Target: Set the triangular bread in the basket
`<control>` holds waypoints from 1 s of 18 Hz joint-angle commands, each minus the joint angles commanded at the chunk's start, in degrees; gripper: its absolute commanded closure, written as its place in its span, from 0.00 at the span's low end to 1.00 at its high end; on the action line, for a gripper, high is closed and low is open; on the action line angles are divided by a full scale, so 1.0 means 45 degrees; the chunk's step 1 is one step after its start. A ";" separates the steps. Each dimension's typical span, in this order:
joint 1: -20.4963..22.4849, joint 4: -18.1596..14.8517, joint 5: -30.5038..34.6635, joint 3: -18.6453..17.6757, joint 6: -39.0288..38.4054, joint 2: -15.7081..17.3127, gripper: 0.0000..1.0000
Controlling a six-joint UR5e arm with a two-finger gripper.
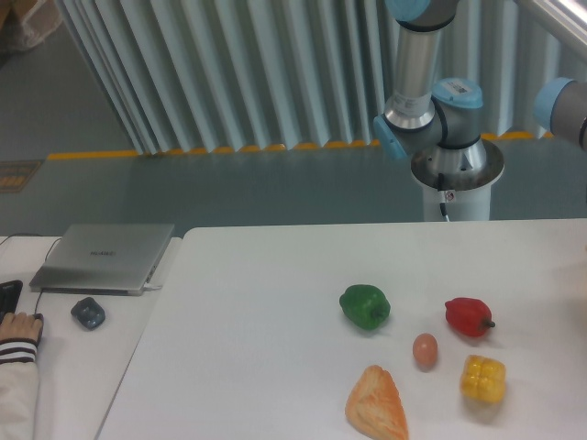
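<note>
The triangular bread lies on the white surface near an egg — the robot's hand is out of sight, its state unknowable.

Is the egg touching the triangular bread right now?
Apart. The fixed camera shows bare white table between the egg and the triangular bread.

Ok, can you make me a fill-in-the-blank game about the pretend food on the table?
1. The pepper farthest left is ____.
2. The small egg lies between the triangular bread and the ____ pepper.
3. The food nearest the picture's bottom edge is the triangular ____.
4. The closed laptop lies on the ____ side of the picture.

Missing words: green; red; bread; left
</note>
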 joint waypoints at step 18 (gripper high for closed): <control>0.0938 0.0097 0.0120 -0.0332 0.0255 0.0234 0.00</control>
